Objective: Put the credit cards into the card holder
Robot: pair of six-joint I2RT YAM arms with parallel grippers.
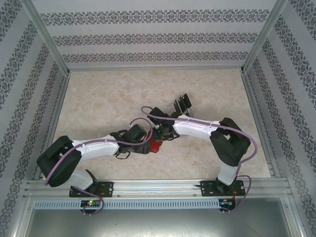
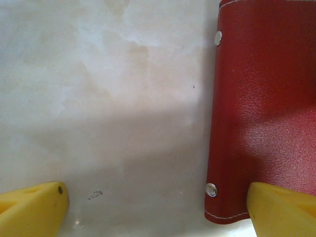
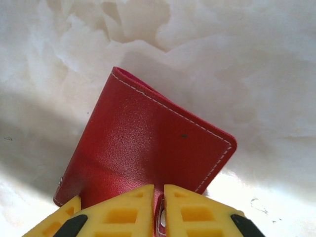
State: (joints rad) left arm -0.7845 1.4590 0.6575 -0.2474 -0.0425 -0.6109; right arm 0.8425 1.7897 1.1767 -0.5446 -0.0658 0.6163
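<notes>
The red card holder [image 1: 156, 146] lies on the marble tabletop between both grippers. In the right wrist view the card holder [image 3: 148, 143] is turned at an angle, and my right gripper [image 3: 159, 210] is slightly open above its thin snap tab. My left gripper [image 2: 158, 212] is open wide, with one yellow fingertip [image 2: 279, 212] over the near corner of the card holder [image 2: 266, 98] and the other fingertip [image 2: 34, 210] over bare table. Several dark credit cards [image 1: 182, 103] stand upright together beyond the right gripper [image 1: 159, 134]. The left gripper [image 1: 141, 139] sits just left of the wallet.
Patterned walls and aluminium posts enclose the table [image 1: 108, 98] on three sides. A metal rail [image 1: 158, 187] runs along the near edge, carrying both arm bases. The arms' purple cables loop above the wallet area.
</notes>
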